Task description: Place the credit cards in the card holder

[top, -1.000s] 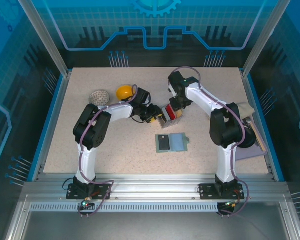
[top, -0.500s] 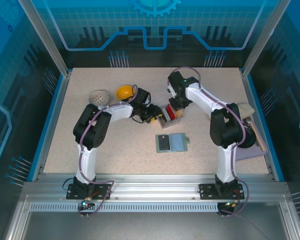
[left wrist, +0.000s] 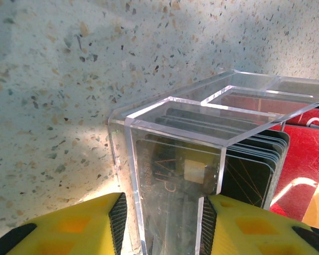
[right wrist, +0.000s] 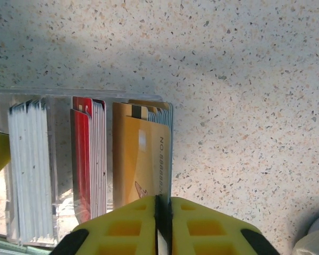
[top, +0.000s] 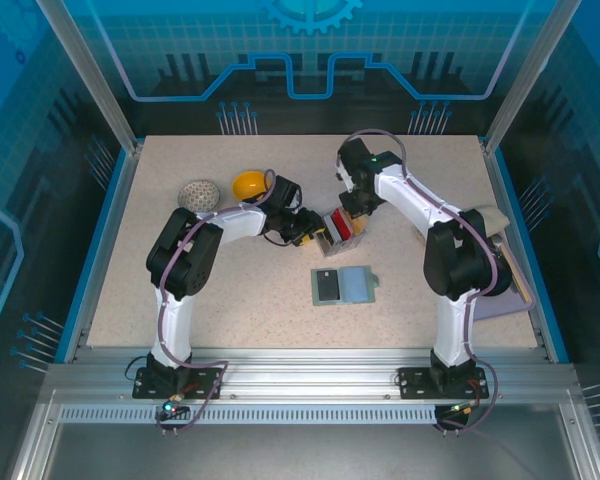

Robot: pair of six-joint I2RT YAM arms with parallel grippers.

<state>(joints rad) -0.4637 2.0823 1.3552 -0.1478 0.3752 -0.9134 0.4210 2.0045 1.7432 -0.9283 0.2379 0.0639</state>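
The left hand (left wrist: pixel 165 215) clamps the clear acrylic box (left wrist: pixel 175 125); right hand (right wrist: pixel 163 226) pinches a thin glossy card (right wrist: pixel 164 164) edge-on.

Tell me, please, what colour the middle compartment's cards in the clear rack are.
Red; the cards show best in the right wrist view.

White, red, perhaps tan credit cards (right wrist: pixel 90 159); speckled beige table (right wrist: pixel 228 79).

Clear glossy plastic box (left wrist: pixel 175 138); speckled matt tabletop (left wrist: pixel 53 79) (stone-like); glossy credit cards (right wrist: pixel 143 159).
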